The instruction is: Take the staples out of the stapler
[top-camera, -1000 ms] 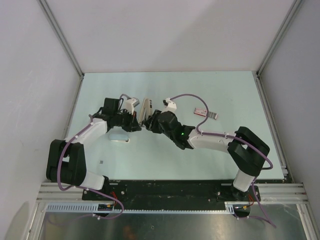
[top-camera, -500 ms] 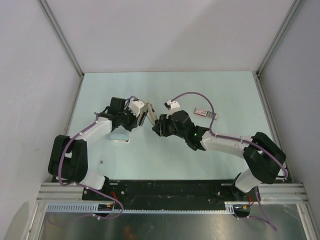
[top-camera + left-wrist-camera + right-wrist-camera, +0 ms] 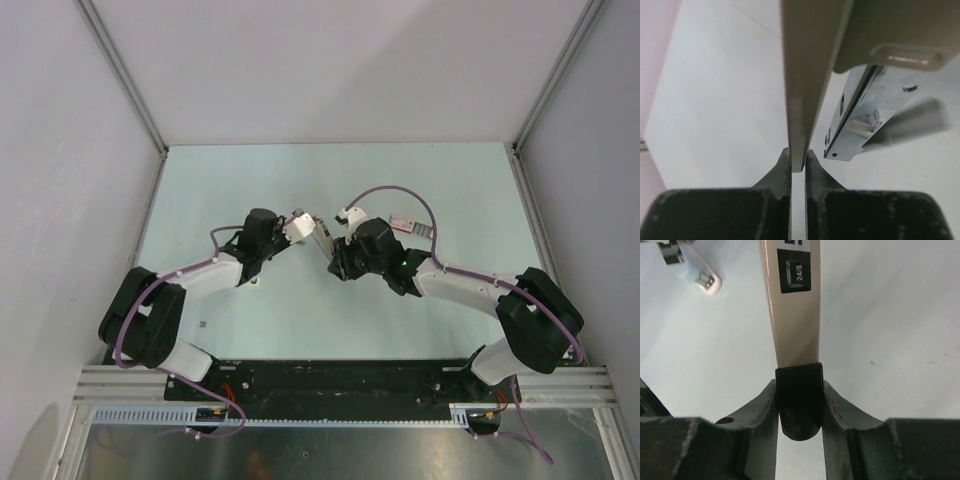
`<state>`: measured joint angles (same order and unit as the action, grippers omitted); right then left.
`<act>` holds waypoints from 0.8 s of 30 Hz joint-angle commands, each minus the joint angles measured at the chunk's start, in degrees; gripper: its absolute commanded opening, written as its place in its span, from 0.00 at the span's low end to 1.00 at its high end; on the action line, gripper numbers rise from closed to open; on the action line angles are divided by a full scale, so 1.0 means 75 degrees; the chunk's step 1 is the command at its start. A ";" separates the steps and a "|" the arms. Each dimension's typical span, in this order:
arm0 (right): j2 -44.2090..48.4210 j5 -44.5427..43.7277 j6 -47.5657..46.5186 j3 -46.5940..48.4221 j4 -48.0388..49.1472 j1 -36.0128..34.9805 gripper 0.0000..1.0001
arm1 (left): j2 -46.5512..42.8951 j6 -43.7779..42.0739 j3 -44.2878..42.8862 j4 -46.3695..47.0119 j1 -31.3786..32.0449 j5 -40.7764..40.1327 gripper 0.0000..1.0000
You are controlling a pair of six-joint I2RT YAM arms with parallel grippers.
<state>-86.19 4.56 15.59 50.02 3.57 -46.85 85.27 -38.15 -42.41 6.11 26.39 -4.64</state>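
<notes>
Overhead, the stapler (image 3: 323,240) is held above mid-counter (image 3: 250,180) between the left gripper (image 3: 311,230) and right gripper (image 3: 334,260). Bare surface lies all round, the walls well apart, and a pink box (image 3: 400,222) is near, upper right. From the left wrist, the gripper pinches the stapler's thin cream edge. From the right wrist, the gripper clamps its black end.

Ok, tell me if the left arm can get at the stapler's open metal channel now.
Probably not: the left gripper is shut on the stapler's beige cover; the metal channel hangs exposed beside it, unobstructed.
</notes>
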 commanded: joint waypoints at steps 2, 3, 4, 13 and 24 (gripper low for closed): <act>0.0466 0.0350 -0.0983 -0.0022 -0.0184 -0.0127 0.00 | -0.0229 -0.1536 0.0595 0.1730 0.0391 -0.1594 0.00; 0.0471 0.0322 -0.1015 -0.0041 -0.0195 -0.0104 0.00 | -0.0233 -0.1734 0.0729 0.1946 0.0452 -0.1659 0.00; 0.0462 0.0303 -0.1032 -0.0056 -0.0207 -0.0093 0.00 | -0.0223 -0.1933 0.0860 0.2148 0.0517 -0.1721 0.00; 0.0431 0.0227 -0.0800 -0.0075 0.0313 -0.0080 0.00 | -0.0295 -0.1862 0.1047 0.2590 0.0757 -0.1880 0.00; 0.0511 -0.0151 0.0735 0.0374 0.2093 0.0518 0.00 | -0.1109 0.1826 -0.1681 -0.3496 0.0760 0.2829 0.36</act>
<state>-84.31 4.80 16.01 48.56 8.64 -44.73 80.77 -35.75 -47.83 -1.91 31.31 -2.50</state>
